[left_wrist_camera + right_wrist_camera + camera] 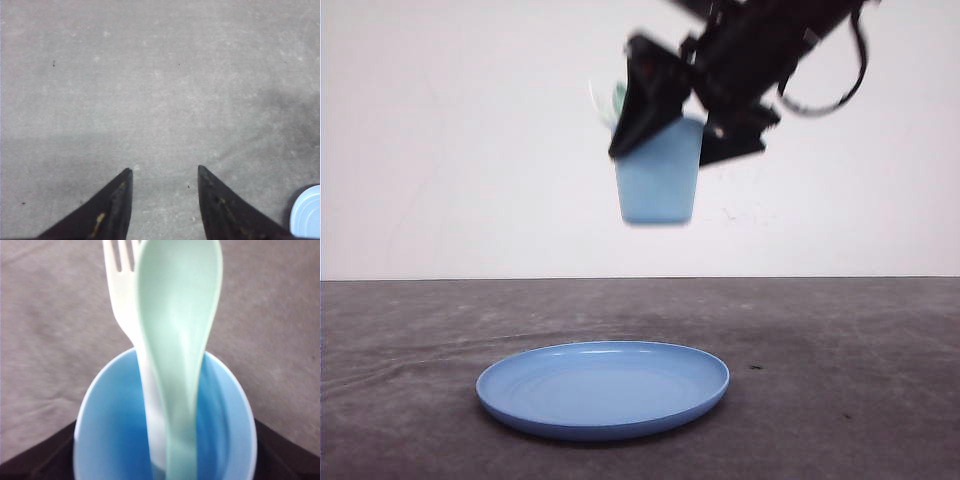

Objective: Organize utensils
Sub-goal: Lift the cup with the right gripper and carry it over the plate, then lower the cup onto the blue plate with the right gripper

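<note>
End effector, right [672,125]: clamped on light blue cup [658,175], fingers [645,95] on either side of rim, one dark finger across cup's left wall in front view. Cup held high above surface [840,400], well apart from it, roughly upright w/ slight tilt, hanging at approx 12 o'clock from plate. In right wrist view, dark fingers [37,452] flank cup [110,430] on both sides at lower corners.

Inside cup: mint-green spoon [177,350] and white fork [125,295], both standing handle-down, heads sticking out past rim. Spoon bowl in front of fork in right wrist view, overlapping it; fork tines showing beside spoon's edge. In front view, tips of fork [598,102] and spoon [618,98] peeking above rim at approx 10 o'clock of cup, partly hidden behind finger, blurred.

End effector, left [165,172]: released, two dark fingertips [117,200] spread apart w/ bare grey surface [160,90] btwn them, nothing held. Sliver of blue plate [307,212] at approx 4 o'clock of fingertips in that view.

Round blue plate [603,388] flat on surface below cup, nothing on it. Surface dark grey, mottled; white wall [440,140] behind.
</note>
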